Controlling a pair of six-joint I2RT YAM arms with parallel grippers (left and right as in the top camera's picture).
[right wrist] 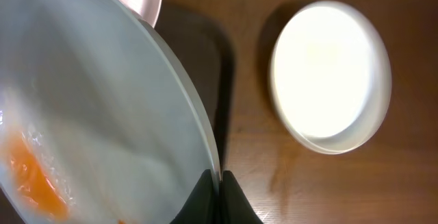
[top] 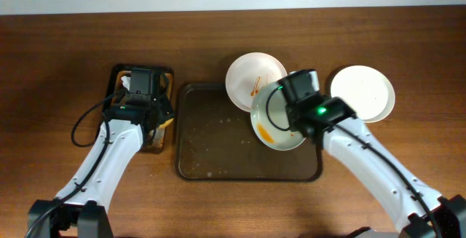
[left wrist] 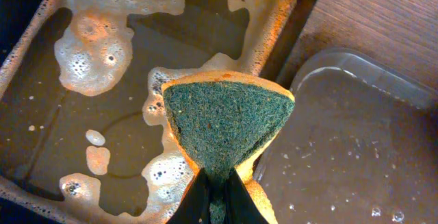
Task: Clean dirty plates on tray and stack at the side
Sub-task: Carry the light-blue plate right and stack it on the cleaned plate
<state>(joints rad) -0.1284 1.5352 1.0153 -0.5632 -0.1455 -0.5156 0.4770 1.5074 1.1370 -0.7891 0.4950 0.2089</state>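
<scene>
My right gripper (top: pixel 293 118) (right wrist: pixel 220 181) is shut on the right rim of the pale mint-green plate (top: pixel 275 125) (right wrist: pixel 102 101). It holds the plate tilted over the right part of the dark-brown tray (top: pixel 218 143). An orange smear shows on the plate's lower left. A white plate (top: pixel 251 78) with orange streaks rests on the tray's far rim. A clean white plate (top: pixel 362 92) (right wrist: pixel 330 73) lies on the table to the right. My left gripper (top: pixel 149 110) (left wrist: pixel 219 191) is shut on a sponge (left wrist: pixel 226 118), green scouring side up.
The sponge hangs over the small black tray (top: pixel 116 72) (left wrist: pixel 282 29) of foamy brown liquid, left of the dark-brown tray (left wrist: pixel 342 148). That tray's floor carries specks and droplets. Bare wooden table (top: pixel 408 41) lies around the trays.
</scene>
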